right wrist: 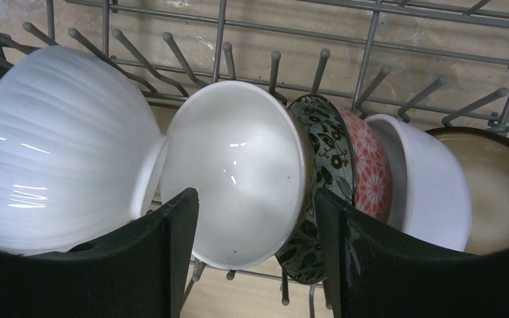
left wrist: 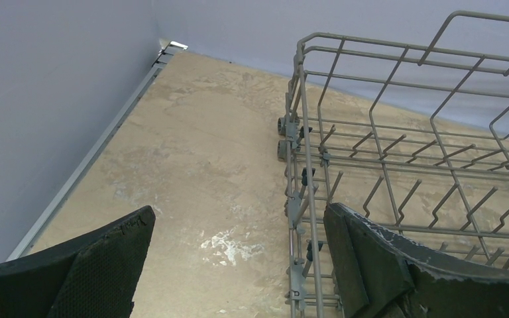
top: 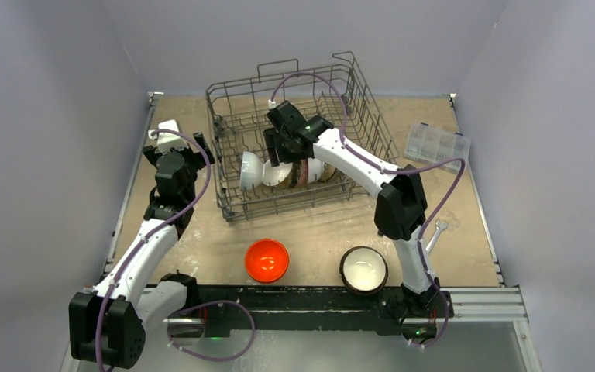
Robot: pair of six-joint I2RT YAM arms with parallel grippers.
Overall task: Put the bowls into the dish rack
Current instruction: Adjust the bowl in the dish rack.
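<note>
Dark-grey wire dish rack (top: 232, 116) holds about five ceramic bowls (right wrist: 59, 146); a bright orange bowl (top: 267, 260) and a dark cream-lined bowl (top: 363, 269) wait on the counter (top: 318, 229). Left jaws gape empty; right jaws straddle a racked white-lined bowl (right wrist: 238, 172), grip uncertain.

All three views share the dish rack (top: 236, 116): top from above, left wrist close outside its left wall, right wrist closer, looking inside.

Dish rack (top: 294, 139): far centre of the table (top: 318, 232)
Racked bowls (top: 287, 172): a row on edge along the rack's near side
Loose bowls: left bowl (top: 267, 260) and right bowl (top: 363, 269), apart, before the rack
Compartment box (top: 437, 144): right of the rack; not touching
</note>
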